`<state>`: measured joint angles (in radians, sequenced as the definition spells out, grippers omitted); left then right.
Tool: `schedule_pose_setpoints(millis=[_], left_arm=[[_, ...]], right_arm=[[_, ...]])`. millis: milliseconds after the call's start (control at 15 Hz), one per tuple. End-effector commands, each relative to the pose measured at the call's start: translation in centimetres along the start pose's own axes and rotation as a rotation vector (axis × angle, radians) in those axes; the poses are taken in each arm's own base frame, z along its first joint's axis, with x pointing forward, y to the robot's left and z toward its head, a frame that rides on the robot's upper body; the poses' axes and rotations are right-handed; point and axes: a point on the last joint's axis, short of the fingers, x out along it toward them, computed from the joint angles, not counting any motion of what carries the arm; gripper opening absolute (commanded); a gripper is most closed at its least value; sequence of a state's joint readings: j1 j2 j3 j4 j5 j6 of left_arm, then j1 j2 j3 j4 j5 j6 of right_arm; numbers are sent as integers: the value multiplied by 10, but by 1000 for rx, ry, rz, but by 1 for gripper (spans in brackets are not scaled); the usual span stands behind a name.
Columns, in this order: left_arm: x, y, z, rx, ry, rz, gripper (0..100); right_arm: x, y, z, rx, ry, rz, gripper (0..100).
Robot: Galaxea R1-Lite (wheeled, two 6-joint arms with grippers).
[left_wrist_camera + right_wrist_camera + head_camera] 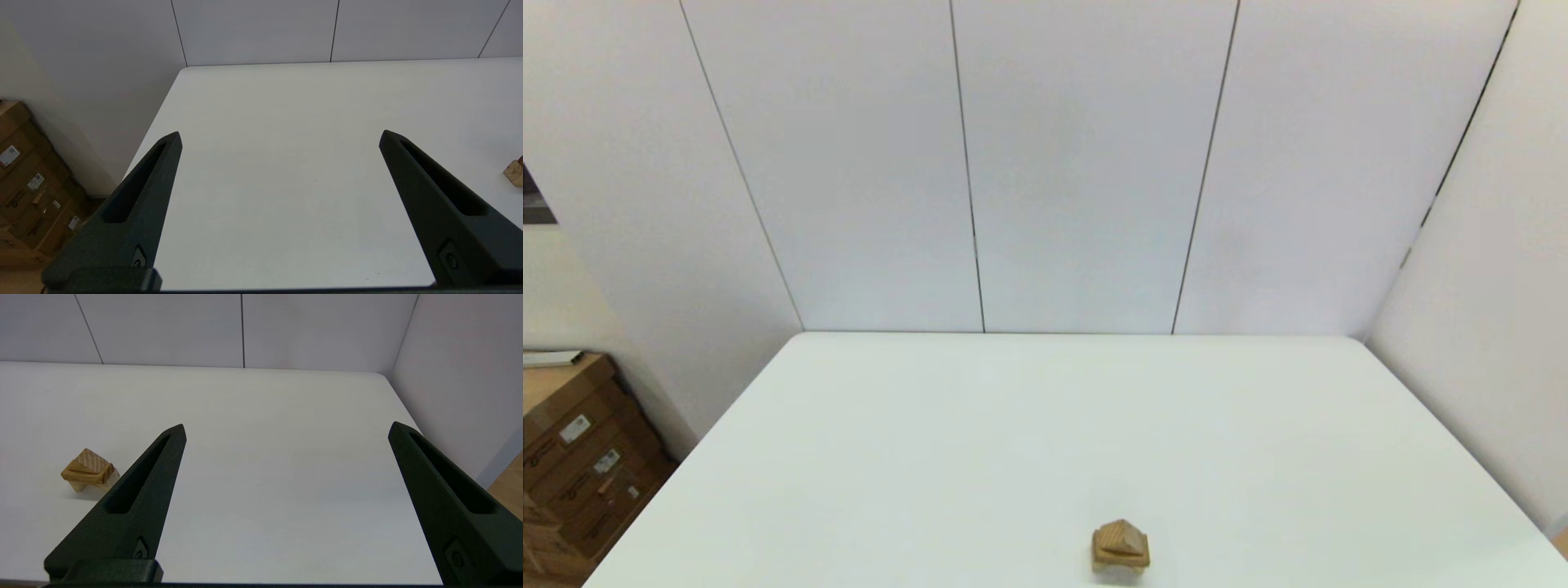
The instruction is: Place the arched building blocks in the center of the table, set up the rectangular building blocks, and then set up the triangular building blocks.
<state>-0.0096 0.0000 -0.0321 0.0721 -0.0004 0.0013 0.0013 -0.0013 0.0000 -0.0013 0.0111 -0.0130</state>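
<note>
Arched building blocks [83, 484], rectangular building blocks [90, 475] and triangular building blocks [90, 461] stand stacked near the table [931, 457] front edge; light, stiff, smooth wood (easily toppled), best pinched on flat sides; left gripper [280, 141] and right gripper [287, 430] gape wide, empty.

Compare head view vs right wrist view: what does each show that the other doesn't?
Only head view: cardboard boxes beside the table's left edge, and no gripper. Only right wrist view: the right gripper, fingers wide open and empty, with the arched block showing under the stack. Both: the white table, and the triangular block sitting on the rectangular block.
</note>
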Motion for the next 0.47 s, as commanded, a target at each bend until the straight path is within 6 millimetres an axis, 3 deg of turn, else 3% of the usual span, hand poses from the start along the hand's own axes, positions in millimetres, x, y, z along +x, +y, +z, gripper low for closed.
schedule_pose_setpoints(millis=[67, 467], left_arm=[[0, 0, 0, 0, 3, 1, 100], [0, 0, 0, 0, 1, -1, 100]], right_arm=[[0, 0, 0, 1, 1, 0, 100], [0, 0, 0, 8, 0, -6, 100]])
